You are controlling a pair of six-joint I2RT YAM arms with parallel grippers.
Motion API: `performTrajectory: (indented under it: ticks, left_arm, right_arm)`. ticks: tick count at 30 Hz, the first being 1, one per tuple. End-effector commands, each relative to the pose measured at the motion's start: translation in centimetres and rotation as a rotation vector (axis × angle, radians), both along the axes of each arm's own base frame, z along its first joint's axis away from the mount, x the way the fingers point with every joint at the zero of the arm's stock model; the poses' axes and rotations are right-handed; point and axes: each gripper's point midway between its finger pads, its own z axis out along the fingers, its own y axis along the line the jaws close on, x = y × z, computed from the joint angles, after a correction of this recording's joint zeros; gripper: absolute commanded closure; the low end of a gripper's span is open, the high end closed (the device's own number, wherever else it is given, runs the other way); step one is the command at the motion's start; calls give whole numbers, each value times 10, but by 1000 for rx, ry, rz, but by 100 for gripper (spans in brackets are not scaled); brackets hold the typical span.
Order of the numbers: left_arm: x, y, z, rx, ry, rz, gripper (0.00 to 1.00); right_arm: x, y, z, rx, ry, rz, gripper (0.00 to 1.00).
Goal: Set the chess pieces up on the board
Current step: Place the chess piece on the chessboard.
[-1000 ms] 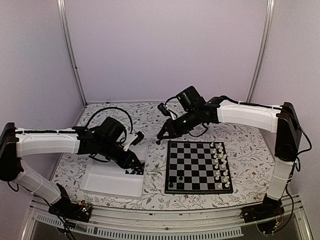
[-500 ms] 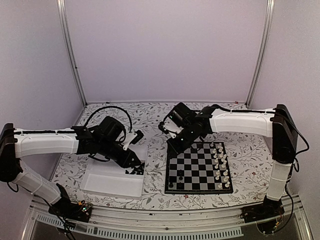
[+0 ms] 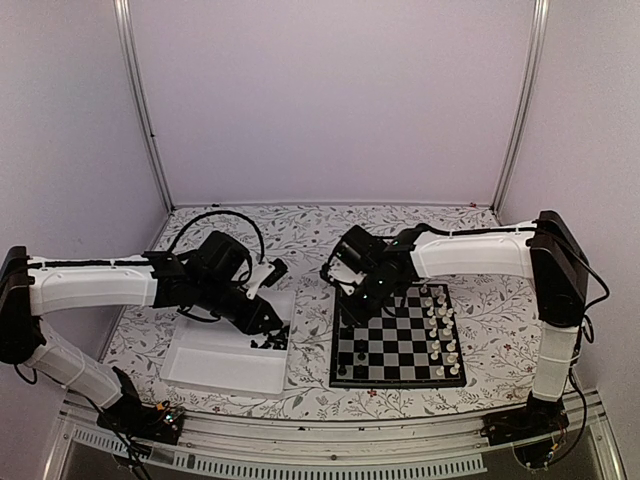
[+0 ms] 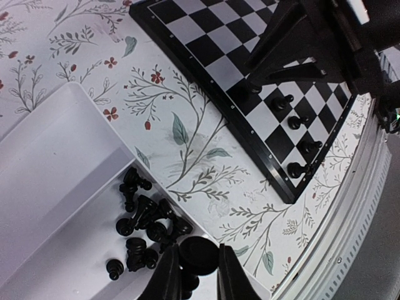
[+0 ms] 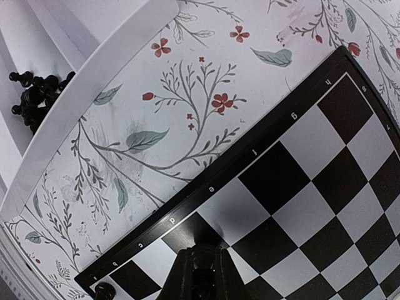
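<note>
While the flowered worktop (image 3: 300, 225) is carrying everything, the board (image 3: 385, 330) is lying at 3 o'clock from the white tray (image 3: 205, 365), the two just apart. The right arm is reaching over the board's far left corner and the left arm over the tray, so the left one is sitting nearer the supply. The left claw (image 4: 199, 279) is hanging by the tray's right wall, its fingers clamping a round black piece (image 4: 199, 253). From that claw the board is lying toward 3 o'clock in the overhead view, past the tray wall, and the carry is probably needing that direction. The right claw (image 5: 200, 275) is pressing its fingers together low over the board; whether anything is pinched there I cannot tell. Loose chess pieces (image 4: 147, 225) are lying heaped just beside the left claw, and four black pawns (image 4: 295, 122) are standing toward the board's near left corner.
</note>
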Motion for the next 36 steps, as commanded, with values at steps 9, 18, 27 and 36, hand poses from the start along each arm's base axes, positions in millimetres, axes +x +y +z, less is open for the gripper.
performTrajectory:
  ticks: [9,18,27,36]
  left_arm:
    - [7,-5,4,-16,-6,10,97]
    - [8,-6,1,-14,-3,9,97]
    - [6,-3,1,-7,1,9,97]
    - [4,0,2,-10,-1,19,97]
  right_arm:
    - [-7,7,-13,1,18,32,98]
    - [-3,5,-11,-9,3,24,98]
    - [30,2,10,14,-61,-30,98]
    - [69,-6,19,37,-71,-91,98]
